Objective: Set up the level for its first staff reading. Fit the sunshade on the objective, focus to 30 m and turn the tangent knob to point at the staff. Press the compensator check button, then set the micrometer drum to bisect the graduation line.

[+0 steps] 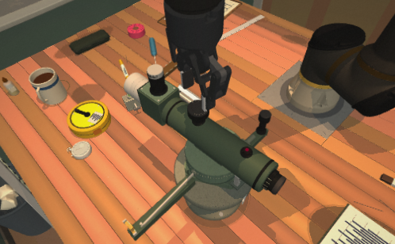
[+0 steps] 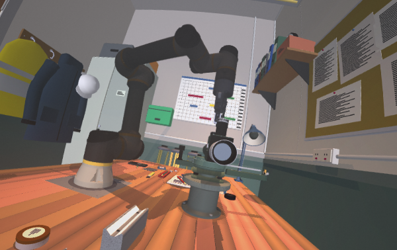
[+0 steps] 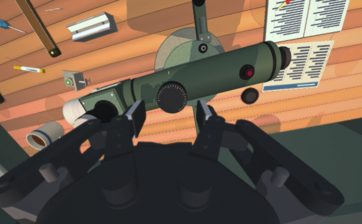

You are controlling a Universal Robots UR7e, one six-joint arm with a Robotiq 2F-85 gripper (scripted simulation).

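The white sunshade (image 1: 134, 84) sits on the objective end of the green level (image 1: 214, 138), partly hidden behind the micrometer box and its black drum (image 1: 156, 79). The level stands on a round base at the middle of the bench. My gripper (image 3: 170, 114) is open and empty, just above the black knurled focus knob (image 3: 171, 97) on top of the telescope tube. A red compensator button (image 3: 247, 72) sits near the eyepiece end. The black tangent knob (image 1: 263, 119) stands on the far side of the tube.
A mug (image 1: 47, 85) stands near the left edge of the bench. A yellow tape case (image 1: 89, 118) and a small white disc (image 1: 80, 149) lie beside it. The robot base (image 1: 317, 93) is at the right. Papers (image 3: 297, 44) lie near the eyepiece.
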